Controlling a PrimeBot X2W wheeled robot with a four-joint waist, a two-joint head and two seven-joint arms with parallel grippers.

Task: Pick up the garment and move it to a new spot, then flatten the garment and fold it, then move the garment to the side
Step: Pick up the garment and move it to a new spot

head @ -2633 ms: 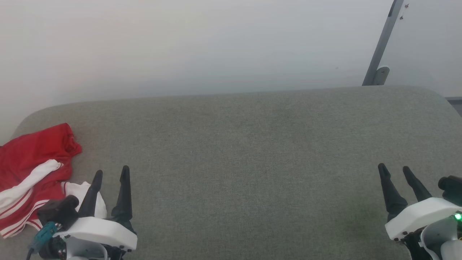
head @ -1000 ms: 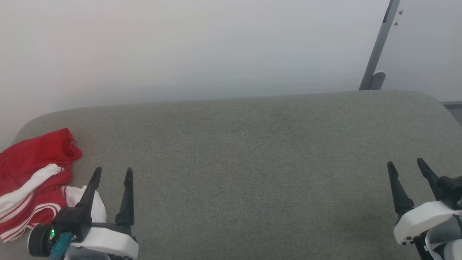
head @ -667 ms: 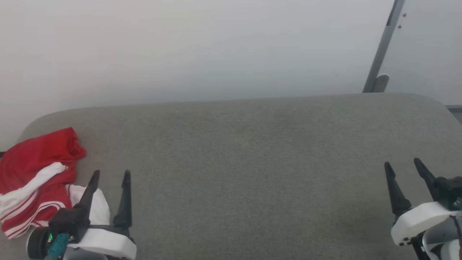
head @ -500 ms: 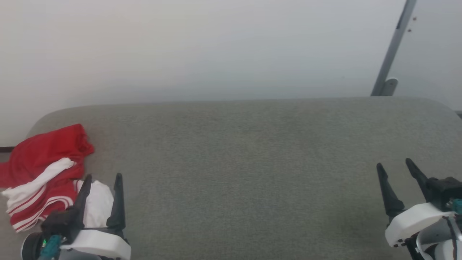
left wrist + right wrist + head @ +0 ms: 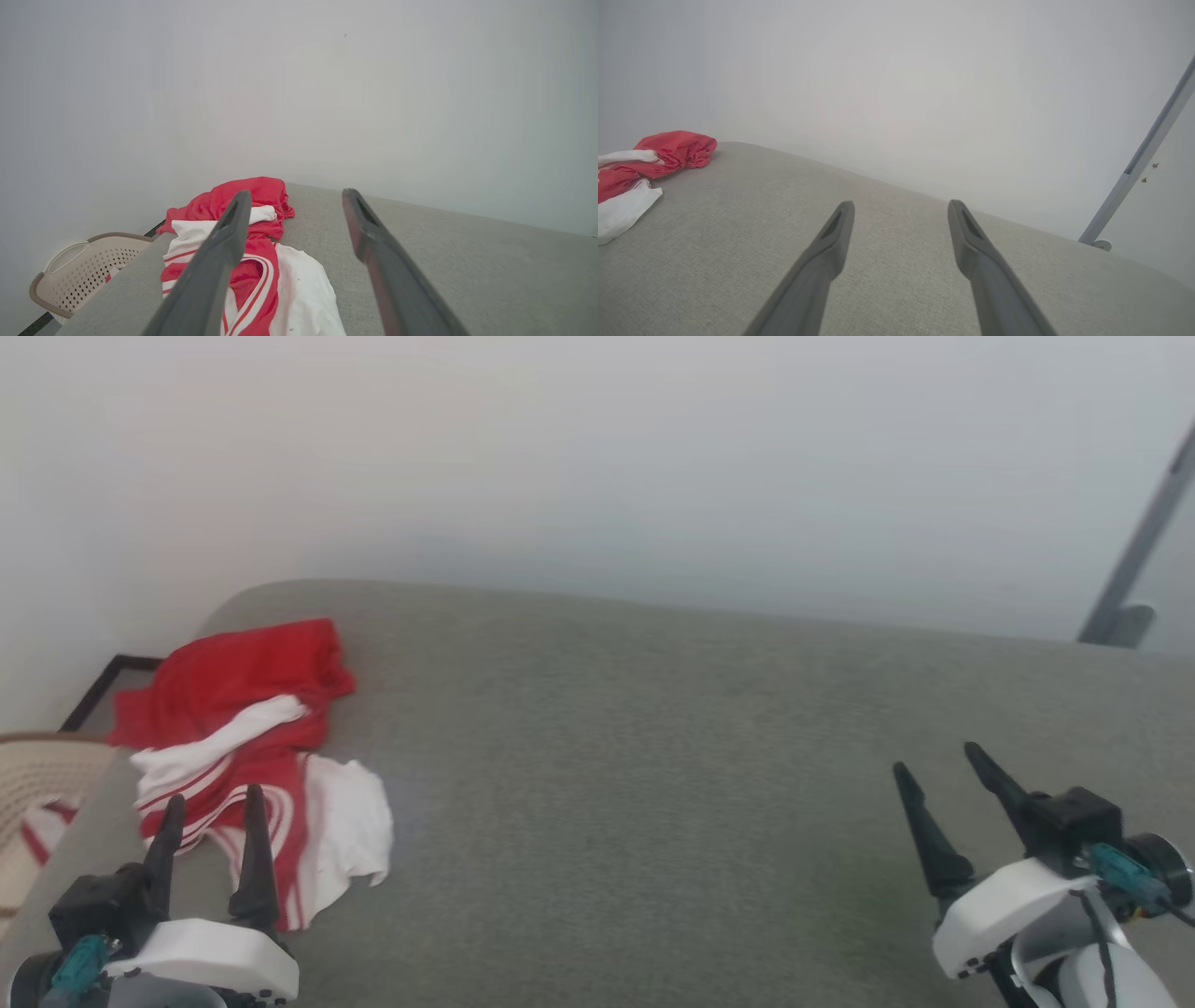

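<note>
The crumpled red jersey shirt, white-sleeved with striped trim, lies bunched at the far left corner of the grey fabric-covered surface. The left tool hovers at its near edge, fingers apart and empty. The right tool hangs well apart to the right, also spread and empty. A beige perforated plastic basket stands beside the surface's left edge.

The head camera turns toward the robot's left, so the whole view shifts. The garment now sits further in from the left edge, a beige basket comes into sight past the cushion's end, and the grey pole slides to the right edge. The left gripper, earlier beside the white sleeve, now points at the garment's striped red part.
</note>
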